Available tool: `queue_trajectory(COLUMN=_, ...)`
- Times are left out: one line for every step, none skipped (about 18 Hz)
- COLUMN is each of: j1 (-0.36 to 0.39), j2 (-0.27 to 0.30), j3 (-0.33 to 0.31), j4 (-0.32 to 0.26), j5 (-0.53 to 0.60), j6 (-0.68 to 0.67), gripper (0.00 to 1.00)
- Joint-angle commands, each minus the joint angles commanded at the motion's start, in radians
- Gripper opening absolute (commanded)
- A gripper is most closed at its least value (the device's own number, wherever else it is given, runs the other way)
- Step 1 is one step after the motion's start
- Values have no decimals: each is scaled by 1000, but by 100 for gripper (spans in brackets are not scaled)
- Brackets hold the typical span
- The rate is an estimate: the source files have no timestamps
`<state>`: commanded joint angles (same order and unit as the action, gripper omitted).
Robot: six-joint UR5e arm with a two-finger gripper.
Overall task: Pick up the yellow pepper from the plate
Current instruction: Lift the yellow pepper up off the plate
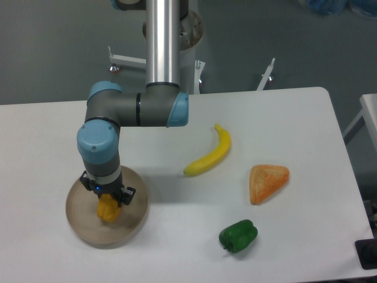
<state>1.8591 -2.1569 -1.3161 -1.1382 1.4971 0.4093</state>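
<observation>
The arm is down over the plate [76, 227] at the near left of the worktop [53, 141], and the gripper [108, 206] sits right on the pepper [107, 210], which shows as a golden lump just under the wrist, on the plate's middle. The jaws look closed in around its sides, though the wrist hides the contact, so whether they truly pinch it I cannot tell; nor is it plain whether the pepper rests on the plate or hangs just above it. By my reading, this is the grasp-and-lift step. To do it well: squeeze on the flat flanks rather than the rounded shoulders, since a blocky pepper can squirt out sideways, then rise straight up, slowly, so the low rim is never brushed and the plate is not dragged along. A check that the plate stays put as the pepper lifts would be wise. The worktop is plain white and smooth, with a banana [209, 158] near the centre, an orange wedge [268, 181] to its right, and a green pepper [238, 235] nearer the front edge, all well apart from the plate. Beyond lies grey floor with white frame legs [126, 61].
</observation>
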Motion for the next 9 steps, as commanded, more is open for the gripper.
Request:
queue_trajectory(j1=8, j2=15, j3=-5, j4=-2, j5=2, j6=46, gripper=26)
queue_trajectory(j1=46, j2=47, j3=-9, j4=-6, j5=3, j6=109, gripper=26)
queue_trajectory(j1=83, j2=70, j3=-14, j4=-18, j5=3, j6=133, gripper=26)
queue_trajectory(j1=118, j2=89, j3=-17, j4=-31, j5=3, j6=173, gripper=26)
queue_trajectory(j1=164, j2=107, j3=-17, j4=-35, j5=5, j6=242, gripper=26)
queue_trajectory(j1=192, j2=117, j3=-15, j4=-37, j5=5, j6=285, gripper=26)
queue_trajectory(j1=213, j2=120, j3=-12, j4=-35, j5=8, j6=325, gripper=26)
queue_trajectory(j1=225, j2=121, j3=-8, j4=-35, j5=18, j6=341, gripper=26)
queue_trajectory(j1=245, j2=124, j3=-5, j4=-38, j5=32, j6=361, gripper=26)
